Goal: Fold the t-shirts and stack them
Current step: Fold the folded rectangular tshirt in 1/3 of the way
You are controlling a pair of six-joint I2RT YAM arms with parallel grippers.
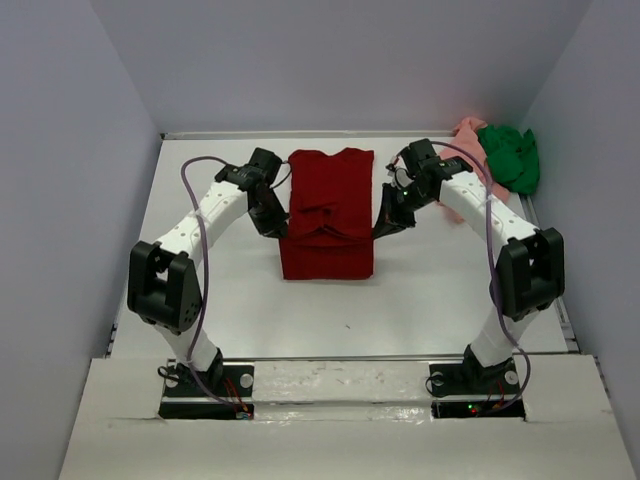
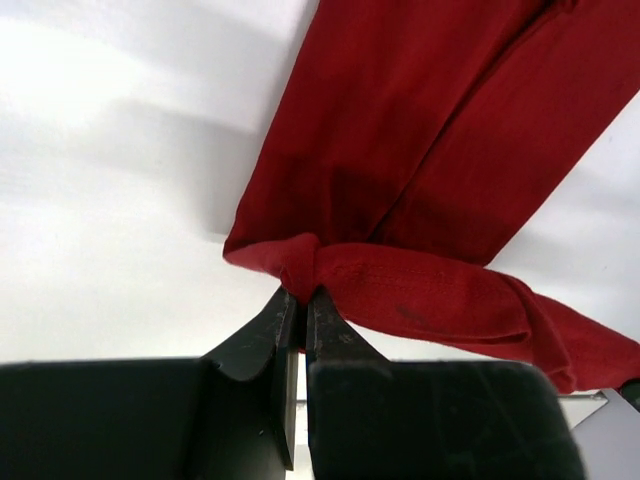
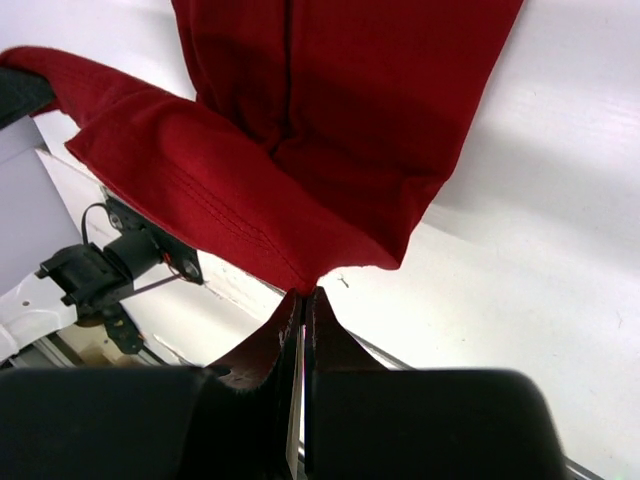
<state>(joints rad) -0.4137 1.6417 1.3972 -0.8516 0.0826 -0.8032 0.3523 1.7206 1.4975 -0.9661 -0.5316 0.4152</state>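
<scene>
The dark red t-shirt lies in a long strip on the table's middle, with a raised fold across it. My left gripper is shut on the fold's left edge; the left wrist view shows the red cloth pinched at its tips. My right gripper is shut on the fold's right edge; the right wrist view shows the red cloth pinched at its tips. The salmon pink t-shirt and the bright green t-shirt lie bunched at the back right.
White walls close in the table on the left, back and right. The two bunched shirts lie close behind my right arm's elbow. The table's near edge has a rail by the arm bases.
</scene>
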